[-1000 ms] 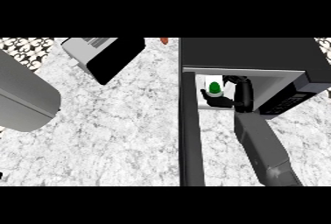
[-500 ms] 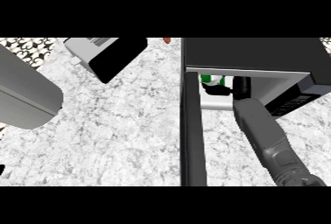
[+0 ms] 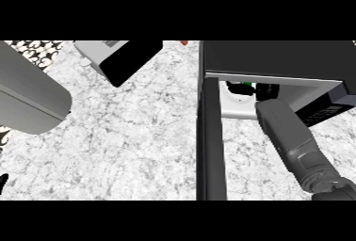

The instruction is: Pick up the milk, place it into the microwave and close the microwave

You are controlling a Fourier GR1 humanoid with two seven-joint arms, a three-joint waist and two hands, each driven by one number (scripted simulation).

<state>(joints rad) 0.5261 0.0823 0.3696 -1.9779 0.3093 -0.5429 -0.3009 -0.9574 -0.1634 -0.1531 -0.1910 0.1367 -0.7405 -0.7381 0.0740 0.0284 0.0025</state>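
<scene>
Milk: one small white carton with a green top [image 3: 240, 87], only its upper edge showing, inside the cavity of the black box-shaped microwave [image 3: 278, 59]; a second earlier it stood nearer the cavity's front lip and showed whole.
Right hand: the black right hand [image 3: 265, 91] is deep in the cavity just beside the carton, mostly hidden under the microwave's roof; I cannot tell whether it grasps the carton or has let go.
Right forearm: one grey forearm [image 3: 295, 139] slants up from the lower right into the opening, reaching further in than half a second ago.
Meaning: the placing step looks nearly finished; letting go, pulling the arm out and shutting the door remain.
Door: one black microwave door [image 3: 211, 146] stands wide open, seen edge-on, left of the arm.
Control panel: one dark keypad [image 3: 321, 113] at the cavity's right.
Bench: white marbled bench [image 3: 132, 141] carries everything.
Left hand: a black sliver of the left hand [image 3: 4, 182] at the lower left edge; fingers not readable.
Other things: one large grey rounded body [image 3: 28, 101] at left; one grey-and-black boxy appliance [image 3: 122, 56] at top.
</scene>
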